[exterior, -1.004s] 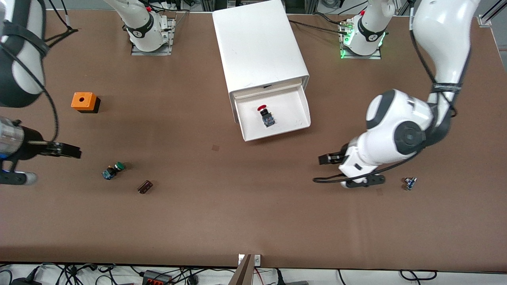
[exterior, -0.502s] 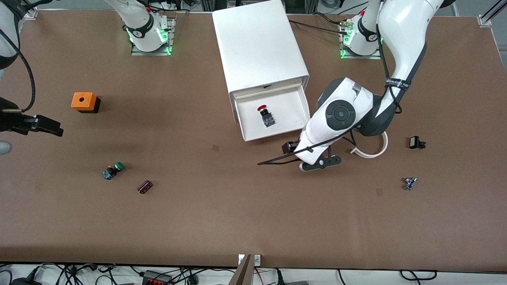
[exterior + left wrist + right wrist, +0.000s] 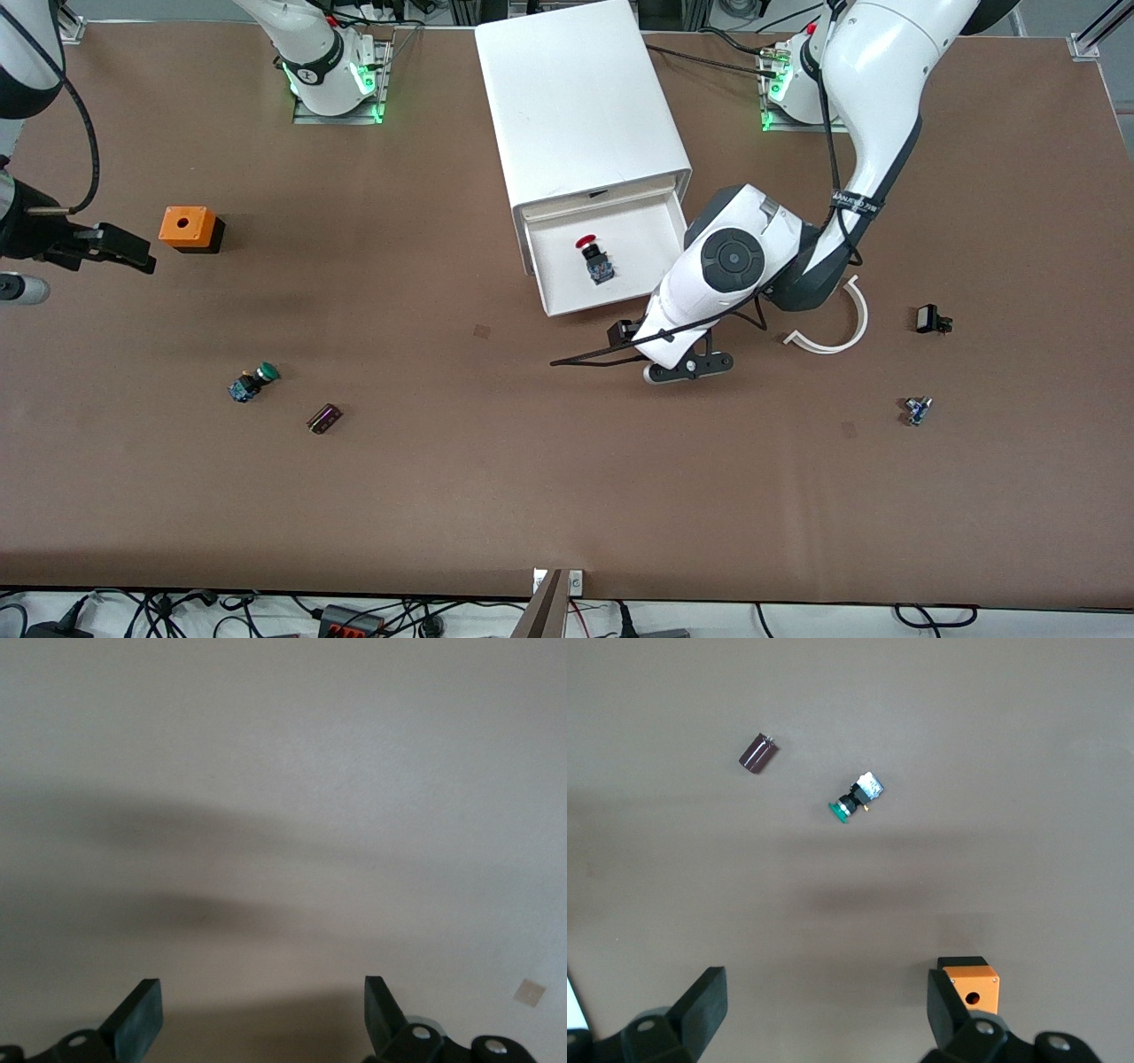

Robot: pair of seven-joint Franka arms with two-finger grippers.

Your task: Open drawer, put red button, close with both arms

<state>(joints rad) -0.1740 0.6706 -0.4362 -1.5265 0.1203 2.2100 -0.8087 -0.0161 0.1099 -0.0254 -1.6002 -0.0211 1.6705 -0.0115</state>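
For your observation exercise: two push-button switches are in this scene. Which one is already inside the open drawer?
The red button: it lies in the open drawer. The green-capped switch lies on the bare table toward the right arm's end.

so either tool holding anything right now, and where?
Nothing held. Left tool is open over bare table near the open drawer; right tool is open beside the orange box. Red button lies in the drawer.

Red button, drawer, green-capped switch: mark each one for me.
red button [image 3: 594,258]: front view, on its black body, lying in the open drawer.
drawer [image 3: 660,237]: front view, on its bare white floor.
green-capped switch [image 3: 252,382]: front view, mid-body.
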